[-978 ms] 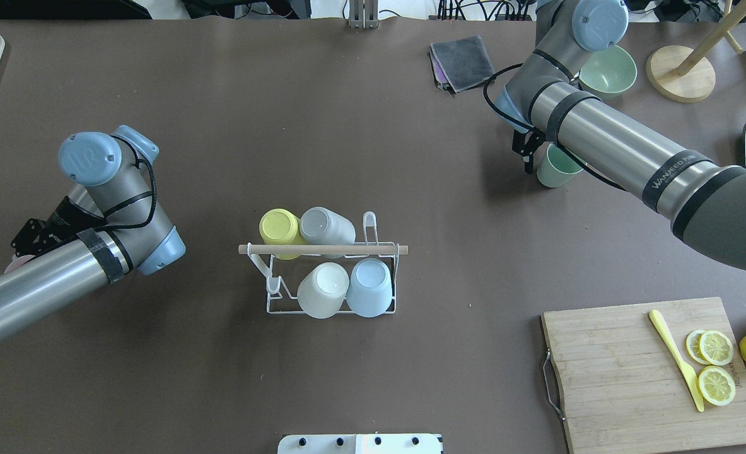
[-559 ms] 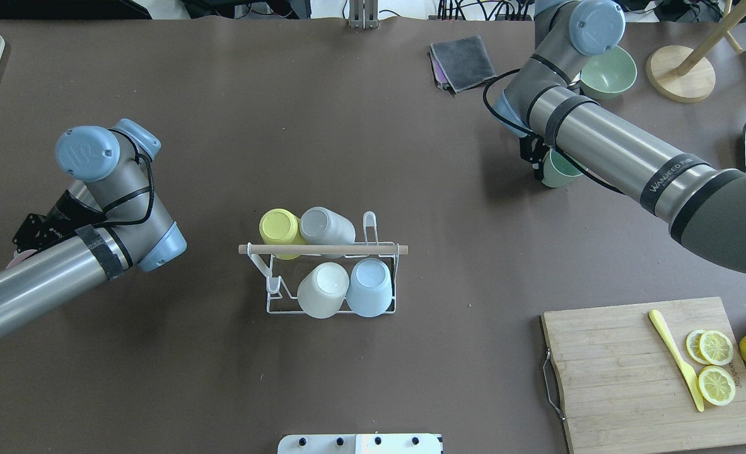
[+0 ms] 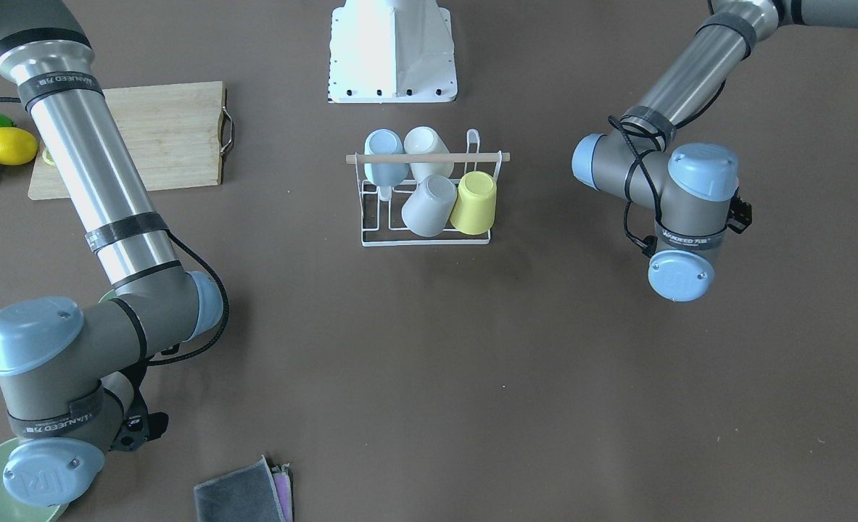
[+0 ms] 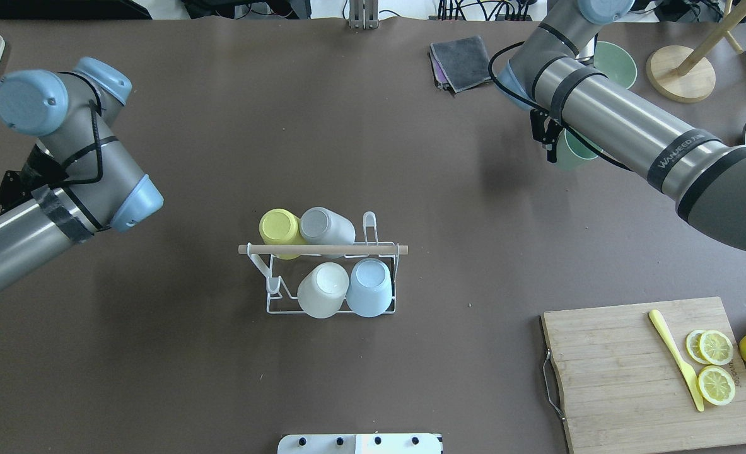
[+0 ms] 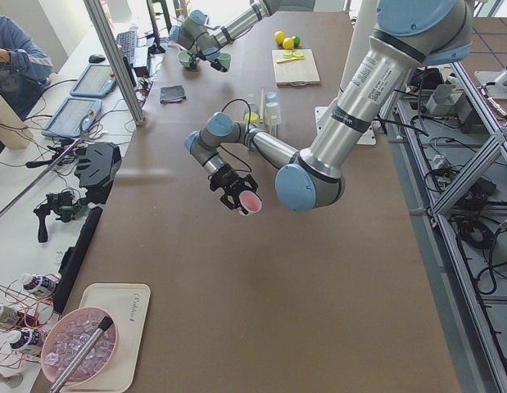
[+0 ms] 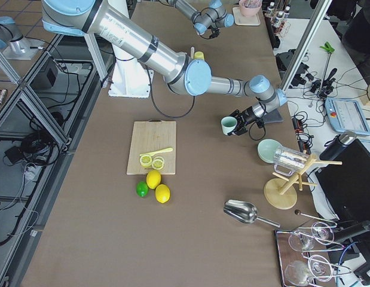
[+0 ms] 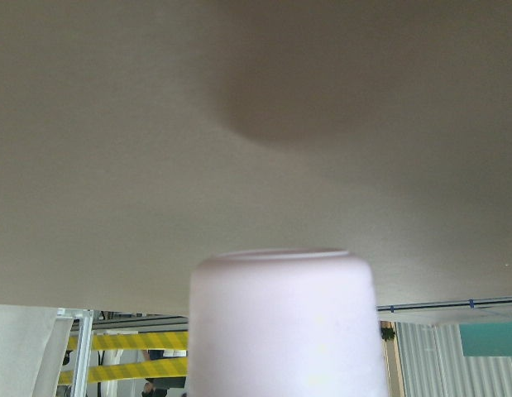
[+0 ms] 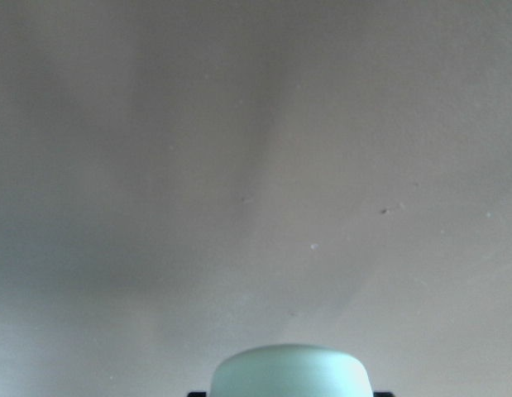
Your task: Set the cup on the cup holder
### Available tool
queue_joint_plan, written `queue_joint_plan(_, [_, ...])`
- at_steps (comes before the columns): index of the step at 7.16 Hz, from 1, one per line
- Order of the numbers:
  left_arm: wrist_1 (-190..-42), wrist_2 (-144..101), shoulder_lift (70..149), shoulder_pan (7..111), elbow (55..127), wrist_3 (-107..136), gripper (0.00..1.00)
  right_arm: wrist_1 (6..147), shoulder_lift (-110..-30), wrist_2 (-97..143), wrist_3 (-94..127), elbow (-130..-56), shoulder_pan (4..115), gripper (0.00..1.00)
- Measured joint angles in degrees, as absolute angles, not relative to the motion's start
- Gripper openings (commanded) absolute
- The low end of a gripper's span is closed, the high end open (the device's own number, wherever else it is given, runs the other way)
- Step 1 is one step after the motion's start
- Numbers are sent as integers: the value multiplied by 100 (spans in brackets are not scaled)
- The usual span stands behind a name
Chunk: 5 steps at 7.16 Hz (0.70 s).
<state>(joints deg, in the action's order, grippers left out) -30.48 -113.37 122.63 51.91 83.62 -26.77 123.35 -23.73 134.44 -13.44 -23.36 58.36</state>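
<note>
Pink cup (image 5: 250, 202) is up in the air, tipped on its side, and the left gripper (image 5: 240, 196) squeezes it tight. It hangs over the brown table (image 4: 373, 157), way off to the robot's left, well apart from the cup holder (image 4: 273, 287). In the left wrist view the cup looks pale and fills the bottom middle, with a soft shadow on the table past it. The green cup (image 4: 573, 153) is in the air too, on its side, and the right gripper (image 6: 237, 122) is closed around it. It is on the robot's right, at the far side of the table, near a green bowl (image 4: 618, 63) and a folded grey cloth (image 4: 464, 60). The cup holder stands in the middle of the table, between the two arms, with its wooden rod (image 4: 259, 250) across the top. Four cups sit upside down on it: a yellow cup (image 4: 279, 226) and a grey cup (image 4: 326, 226) in the far row, a white cup (image 4: 322, 290) and a light blue cup (image 4: 369, 287) in the row near the robot. One bare prong stands at the left end of the near row and one at the right end of the far row. A wooden cutting board (image 4: 631, 353) lies near the robot on its right, with a yellow knife (image 4: 675, 359) and lemon slices (image 4: 715, 366) on it.
</note>
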Motion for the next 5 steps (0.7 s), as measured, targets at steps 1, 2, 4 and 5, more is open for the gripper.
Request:
queue_joint_plan(1, [-3316, -11342, 12109, 5464, 8947, -2603, 71, 12479, -2294, 13375, -1434, -2545, 5921, 0])
queue_joint_plan(2, [-3895, -11341, 11891, 5665, 9439, -2428, 71, 12547, -2258, 13292, -1451, -2883, 5971, 0])
queue_joint_plan(4, [-6115, -11166, 11098, 5883, 10250, -1711, 71, 12566, -2365, 13335, -1022, -4069, 6086, 0])
queue_joint_plan(5, [-7339, -11004, 10638, 5904, 10636, -1340, 71, 12509, -2579, 13365, -654, -4962, 6149, 0])
